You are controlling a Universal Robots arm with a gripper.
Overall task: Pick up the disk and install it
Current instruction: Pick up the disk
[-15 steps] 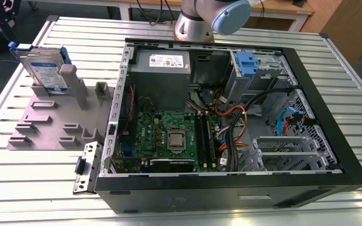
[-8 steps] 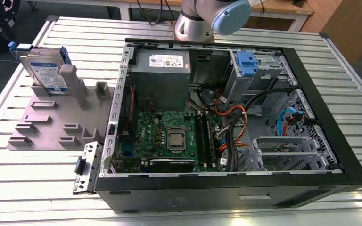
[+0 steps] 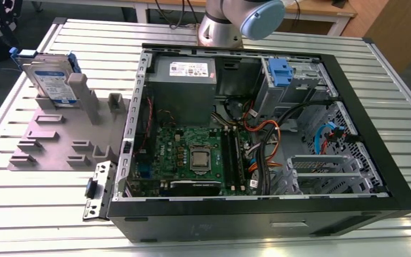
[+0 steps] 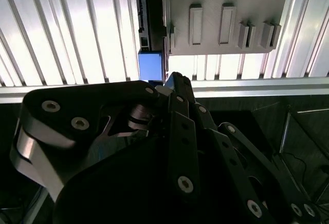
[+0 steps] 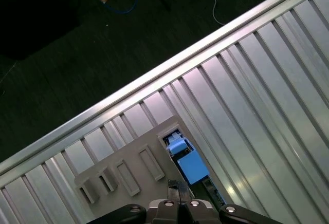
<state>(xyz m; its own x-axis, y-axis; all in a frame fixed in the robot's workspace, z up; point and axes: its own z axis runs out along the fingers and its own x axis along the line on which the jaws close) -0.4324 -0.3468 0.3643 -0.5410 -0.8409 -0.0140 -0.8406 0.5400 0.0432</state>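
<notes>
Plainly, the disk (image 3: 51, 81) stands on end in a slot of the grey holder (image 3: 59, 147) on the slatted table (image 3: 41, 203), at the exterior view's left of the open computer case (image 3: 263, 211). Its long axis is upright, and its white-and-blue label, with print too small to read, is turned toward the exterior camera. A blue bracket (image 5: 191, 166) frames its silver-grey body, and in the first wrist view the gripper (image 5: 174, 187) hangs close to the bracket's end, fingers pressed together with nothing between them.
</notes>
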